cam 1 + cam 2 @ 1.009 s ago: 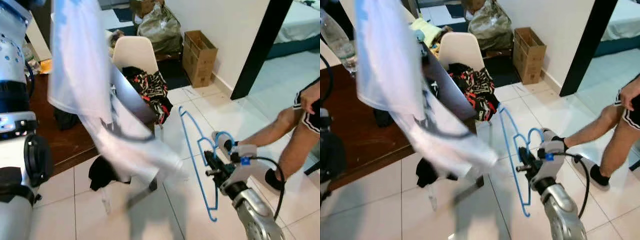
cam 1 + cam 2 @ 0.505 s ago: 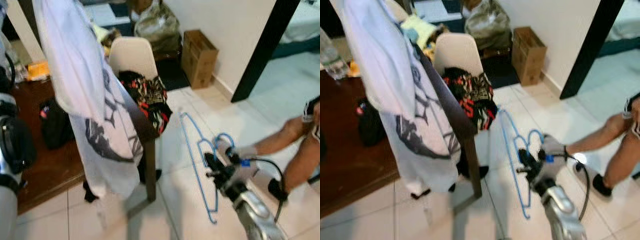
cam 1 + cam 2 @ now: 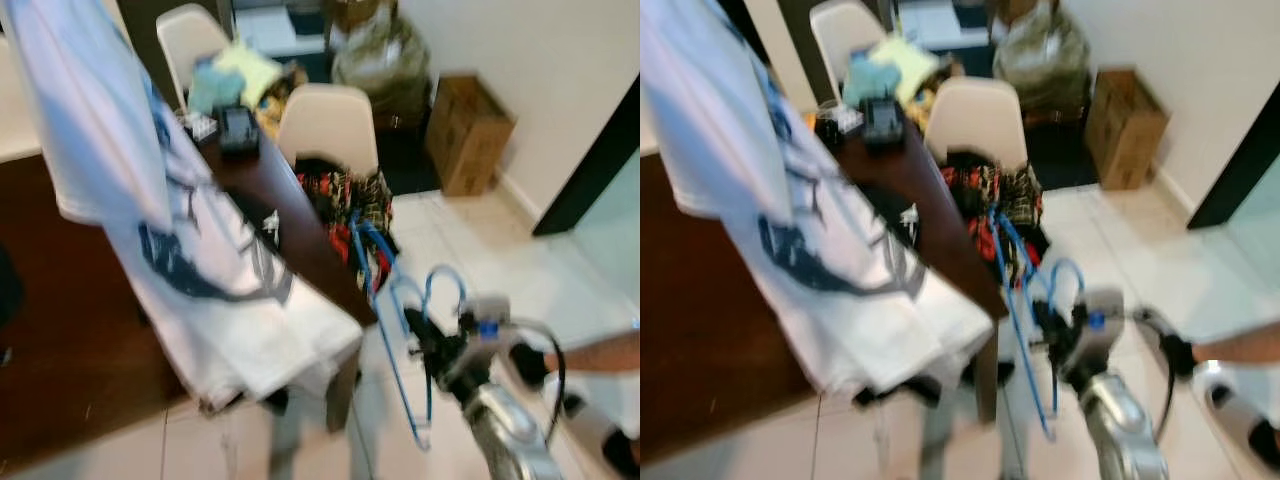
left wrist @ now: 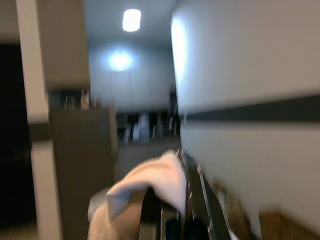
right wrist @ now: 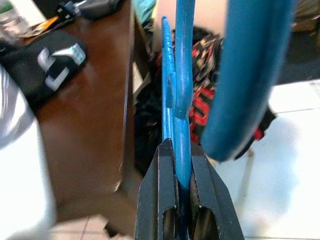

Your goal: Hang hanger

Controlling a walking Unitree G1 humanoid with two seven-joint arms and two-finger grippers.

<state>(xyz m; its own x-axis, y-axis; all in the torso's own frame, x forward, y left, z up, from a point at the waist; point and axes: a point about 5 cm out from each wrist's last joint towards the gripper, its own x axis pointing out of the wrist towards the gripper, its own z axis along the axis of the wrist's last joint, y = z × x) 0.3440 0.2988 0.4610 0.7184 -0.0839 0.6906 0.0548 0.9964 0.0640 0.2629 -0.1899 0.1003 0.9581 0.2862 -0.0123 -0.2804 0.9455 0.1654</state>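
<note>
1. Gripping the blue hanger [image 5: 176, 100], our right gripper [image 5: 181, 165] is pinching the wire between its two black fingers [image 5: 160, 192], pressed tight against it on both sides.
2. In the head views we are holding that hanger [image 3: 395, 330] out in front of us, low on our right side, beyond the near corner of the dark wooden table [image 3: 300, 240], with its hook curling just above the gripper [image 3: 425, 345].
3. We are lifting a white T-shirt [image 3: 170, 230] with a dark print on our left side; it is draping down over the table's near edge.
4. In the left wrist view, our left gripper [image 4: 172, 210] is clamping a fold of white cloth [image 4: 150, 180] between its fingers, though blur is making the contact hard to judge.
5. A cream chair [image 3: 975, 120] is standing at the table's far corner with a red-and-black patterned garment [image 3: 985, 195] heaped on its seat.
6. A cardboard box [image 3: 468, 135] is sitting on the floor by the white wall.
7. A person's leg [image 3: 600, 352] is reaching in from our right, over the pale tiled floor [image 3: 480, 250].
</note>
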